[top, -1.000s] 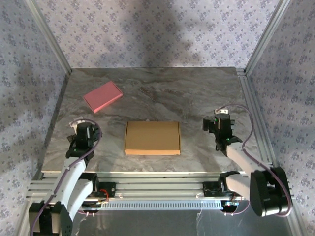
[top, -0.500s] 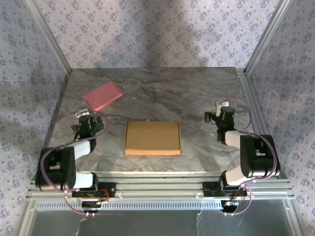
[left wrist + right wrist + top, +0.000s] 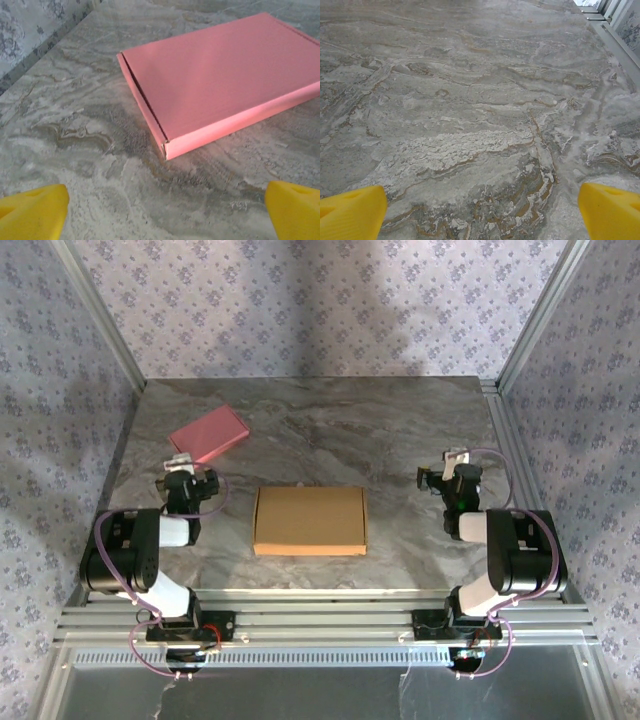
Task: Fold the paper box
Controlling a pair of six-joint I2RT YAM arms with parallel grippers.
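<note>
Box (image 3: 309, 521): lay shut and flat mid-tabletop (image 3: 400, 430), unmoved, flanked well apart by left arm (image 3: 140, 555) and right arm (image 3: 515, 560) newly folded back, left jaws facing the pink box (image 3: 220, 75), right jaws over bare marble, both spread wide and empty; folding probably finished.

Both arms sit folded low, at lower left and lower right; the left gripper (image 3: 182, 476) and right gripper (image 3: 449, 478) have their jaws spread wide.

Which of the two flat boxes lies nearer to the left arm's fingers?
The pink box, lying directly ahead of the left fingers. The brown paper box lies farther away, midway between the two arms.
</note>
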